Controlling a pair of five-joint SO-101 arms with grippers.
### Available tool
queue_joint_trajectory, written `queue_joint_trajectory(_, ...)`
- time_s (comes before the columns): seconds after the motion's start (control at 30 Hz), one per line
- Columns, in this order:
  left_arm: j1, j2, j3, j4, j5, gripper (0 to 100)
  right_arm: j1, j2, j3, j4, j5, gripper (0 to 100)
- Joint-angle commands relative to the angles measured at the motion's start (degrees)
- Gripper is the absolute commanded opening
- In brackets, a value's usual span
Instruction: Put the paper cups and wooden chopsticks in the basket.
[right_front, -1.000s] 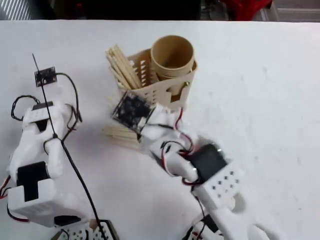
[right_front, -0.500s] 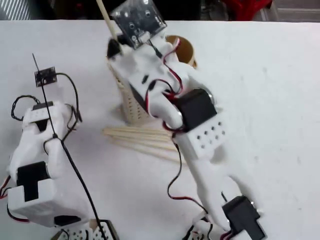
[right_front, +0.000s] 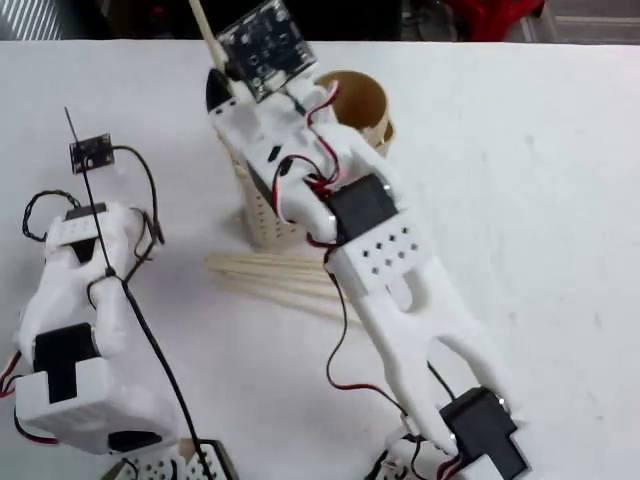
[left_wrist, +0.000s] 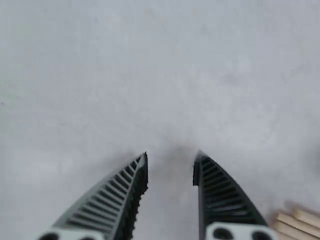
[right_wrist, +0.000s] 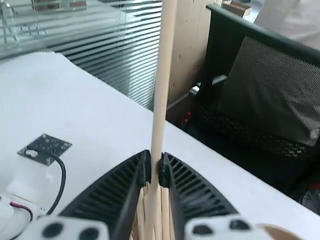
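Observation:
My right gripper (right_wrist: 156, 167) is shut on wooden chopsticks (right_wrist: 162, 75) that stand upright between its jaws. From above, this right gripper (right_front: 222, 85) is over the basket's left side, with a held chopstick (right_front: 205, 30) sticking up past it. The arm hides much of the cream slotted basket (right_front: 262, 218). A tan paper cup (right_front: 368, 100) stands in the basket's right side. Several loose chopsticks (right_front: 270, 275) lie on the table in front of the basket. My left gripper (left_wrist: 170, 160) is open just above bare table, with chopstick ends (left_wrist: 295, 222) beside it.
The left arm (right_front: 70, 300) sits folded at the table's left. A small circuit board (right_front: 92, 152) on a black cable lies near it. The white table (right_front: 520, 180) is bare to the right. A black chair (right_wrist: 260, 115) stands beyond the table edge.
The right arm has lifted from the loose chopsticks in front of the basket and swung up over it, carrying chopsticks. The left arm has not moved.

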Motion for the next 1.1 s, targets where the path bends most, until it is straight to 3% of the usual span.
queue_joint_trajectory(0.0,0.6,-0.3,-0.4,-1.3,-0.7,17,0.6,-2.9,3.4,-2.2,-0.1,1.7)
queue_joint_trajectory(0.17,0.6,-0.3,-0.4,-1.3,-0.7,17,1.6,-7.0,7.6,-2.2,-0.1,3.3)
queue_joint_trajectory(0.33,0.6,-0.3,-0.4,-1.3,-0.7,17,1.8,-13.3,13.0,-1.8,0.1,16.3)
queue_joint_trajectory(0.5,0.6,-0.3,-0.4,-1.3,-0.7,17,1.9,-19.5,16.0,2.4,0.2,12.6)
queue_joint_trajectory(0.7,0.6,-0.3,-0.4,-1.3,-0.7,17,1.6,-27.8,16.4,17.6,7.2,7.9)
queue_joint_trajectory(0.9,0.6,-0.3,-0.4,-1.3,-0.7,17,2.3,-39.0,16.4,29.2,7.8,9.1)
queue_joint_trajectory(1.07,0.6,-0.3,-0.4,-1.3,-0.7,17,1.0,-36.3,18.0,39.8,12.3,9.4)
